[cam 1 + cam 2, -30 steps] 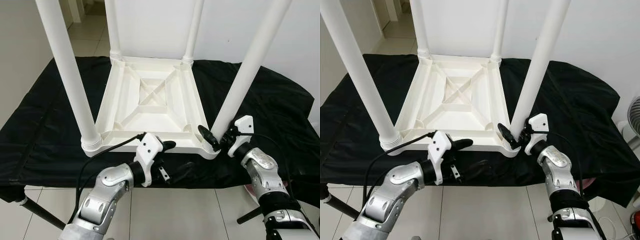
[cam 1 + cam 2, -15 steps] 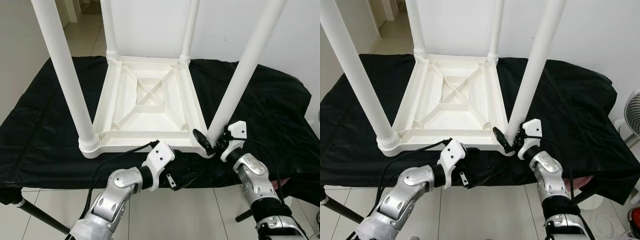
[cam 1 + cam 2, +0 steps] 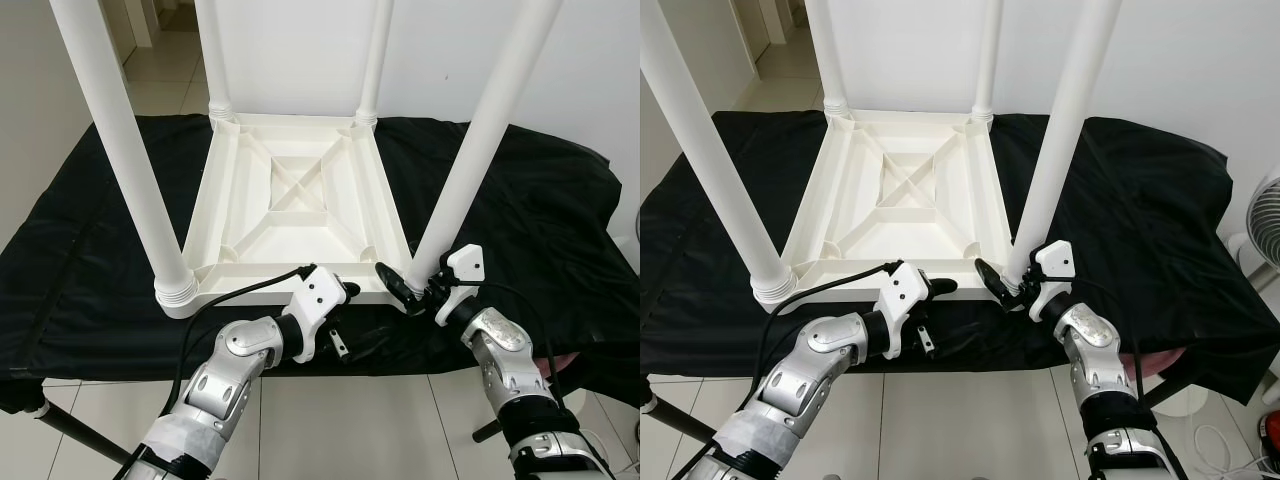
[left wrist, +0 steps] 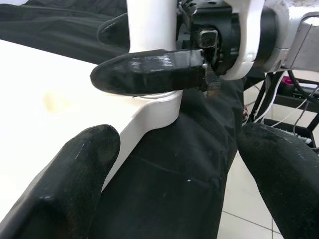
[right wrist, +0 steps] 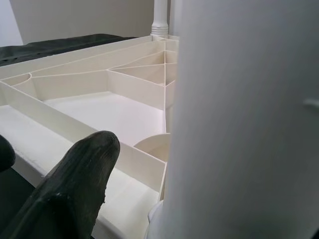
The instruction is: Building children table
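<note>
The white children's table is lying upside down on a black cloth, its near right leg standing at the base between the right gripper's open fingers, while the left gripper is being held spread apart beside the near edge.

No readable text, labels or numbers anywhere.

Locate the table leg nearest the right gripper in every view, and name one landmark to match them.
Left eye view: near-right leg, rising from the lower right corner of the upturned table.
Right eye view: same leg, right of centre.
Left wrist view: its base, behind a black finger of the right gripper.
Right wrist view: blurred white column.
Shared landmark: the right gripper.
</note>
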Controlling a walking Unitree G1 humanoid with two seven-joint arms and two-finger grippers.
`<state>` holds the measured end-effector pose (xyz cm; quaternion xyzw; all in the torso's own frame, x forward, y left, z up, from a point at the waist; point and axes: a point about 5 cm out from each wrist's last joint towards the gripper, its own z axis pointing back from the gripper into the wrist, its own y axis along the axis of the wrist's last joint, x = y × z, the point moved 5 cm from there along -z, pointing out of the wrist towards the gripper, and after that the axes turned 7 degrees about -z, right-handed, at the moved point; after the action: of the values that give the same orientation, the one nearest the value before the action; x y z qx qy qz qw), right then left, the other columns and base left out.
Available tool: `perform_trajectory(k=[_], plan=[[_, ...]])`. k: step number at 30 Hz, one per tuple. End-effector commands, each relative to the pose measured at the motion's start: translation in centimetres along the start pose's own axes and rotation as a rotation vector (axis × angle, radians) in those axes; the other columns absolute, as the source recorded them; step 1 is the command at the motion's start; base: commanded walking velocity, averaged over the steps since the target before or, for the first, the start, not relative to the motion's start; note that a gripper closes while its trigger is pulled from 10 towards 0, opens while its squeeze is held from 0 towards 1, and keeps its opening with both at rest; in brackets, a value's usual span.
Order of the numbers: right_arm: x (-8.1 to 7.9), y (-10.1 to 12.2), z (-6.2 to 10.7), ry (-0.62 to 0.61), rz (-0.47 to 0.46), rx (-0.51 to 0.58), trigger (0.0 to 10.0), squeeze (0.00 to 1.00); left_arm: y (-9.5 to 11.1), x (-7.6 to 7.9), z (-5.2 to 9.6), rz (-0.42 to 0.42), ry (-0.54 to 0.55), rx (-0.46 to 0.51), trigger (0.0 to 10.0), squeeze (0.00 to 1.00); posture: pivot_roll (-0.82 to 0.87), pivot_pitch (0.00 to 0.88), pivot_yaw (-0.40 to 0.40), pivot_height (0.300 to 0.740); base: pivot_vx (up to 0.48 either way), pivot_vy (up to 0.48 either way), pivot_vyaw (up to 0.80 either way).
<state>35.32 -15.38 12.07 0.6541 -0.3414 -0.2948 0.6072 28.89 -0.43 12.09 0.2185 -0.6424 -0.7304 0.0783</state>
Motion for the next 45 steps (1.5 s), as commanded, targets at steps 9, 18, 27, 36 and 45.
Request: perform_trajectory(k=[9,18,27,36,45], plan=[[-0.1,0.7,-0.1,0.078,0.071,-0.019,0.0,0.00,-0.1,0.3,-0.3,-0.014,-0.021,0.001,10.0,0.00,-0.09,0.000,-0.002,0.740,0.000,0.000,0.00],[-0.1,0.1,0.6,0.065,0.066,-0.045,3.2,0.00,-0.3,0.7,-0.3,-0.013,-0.029,-0.002,10.0,0.00,-0.09,0.000,-0.011,0.740,0.000,0.000,0.00],[0.9,-1.6,1.3,-0.159,0.027,-0.106,10.0,0.00,-0.6,1.3,-0.2,-0.002,-0.027,-0.004,10.0,0.00,-0.09,0.000,-0.020,0.740,0.000,0.000,0.00],[0.9,-1.9,2.7,-0.489,-0.027,-0.082,10.0,0.00,-0.9,1.1,0.2,-0.008,-0.024,-0.015,10.0,0.00,-0.09,0.000,-0.025,0.740,0.000,0.000,0.00],[0.1,-2.8,3.7,-0.736,-0.045,-0.115,10.0,0.00,-0.7,1.0,0.0,-0.005,-0.021,-0.003,10.0,0.00,-0.10,0.000,-0.033,0.740,0.000,0.000,0.00]])
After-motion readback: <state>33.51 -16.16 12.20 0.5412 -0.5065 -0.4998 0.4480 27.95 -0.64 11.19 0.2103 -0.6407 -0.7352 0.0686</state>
